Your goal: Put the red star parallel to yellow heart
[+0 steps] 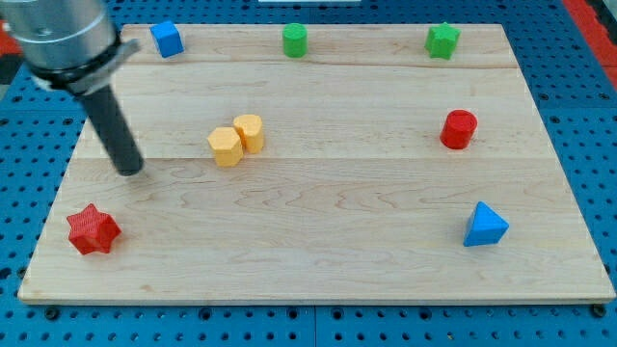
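The red star (pixel 93 229) lies near the board's bottom left corner. Two yellow blocks touch each other left of the board's middle: one (pixel 250 131) to the upper right and one (pixel 226 146) to the lower left; I cannot tell which is the heart. My tip (pixel 130 170) rests on the board above and slightly right of the red star, and well left of the yellow blocks. It touches no block.
A blue block (pixel 167 39) sits at the top left, a green cylinder (pixel 295 40) at the top middle, a green block (pixel 442 40) at the top right. A red cylinder (pixel 459 129) and a blue triangle (pixel 484 226) lie at the right.
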{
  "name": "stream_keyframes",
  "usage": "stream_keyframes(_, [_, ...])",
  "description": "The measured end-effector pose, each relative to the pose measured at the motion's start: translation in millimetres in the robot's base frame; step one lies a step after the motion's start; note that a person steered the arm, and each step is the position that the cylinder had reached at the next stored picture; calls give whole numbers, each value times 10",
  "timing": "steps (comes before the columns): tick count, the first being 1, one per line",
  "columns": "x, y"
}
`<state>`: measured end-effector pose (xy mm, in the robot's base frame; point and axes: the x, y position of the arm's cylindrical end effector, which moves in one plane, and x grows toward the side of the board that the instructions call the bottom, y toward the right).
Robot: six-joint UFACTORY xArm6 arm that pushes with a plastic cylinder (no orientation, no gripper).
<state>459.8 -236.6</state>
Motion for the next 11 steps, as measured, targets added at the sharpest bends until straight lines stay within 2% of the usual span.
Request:
stream_keyframes(1, [387,-418])
stream_keyframes(2, [729,-116])
stream_keyframes(3, [943,471])
stream_keyframes(4, [1023,201])
stream_keyframes(5, [1429,330])
stream_keyframes(6, [1280,1083])
stream_keyframes(7, [844,1739])
stream_keyframes(9, [9,2608])
stream_keyframes(10, [-148,2602])
stream_keyframes(11, [-296,2011])
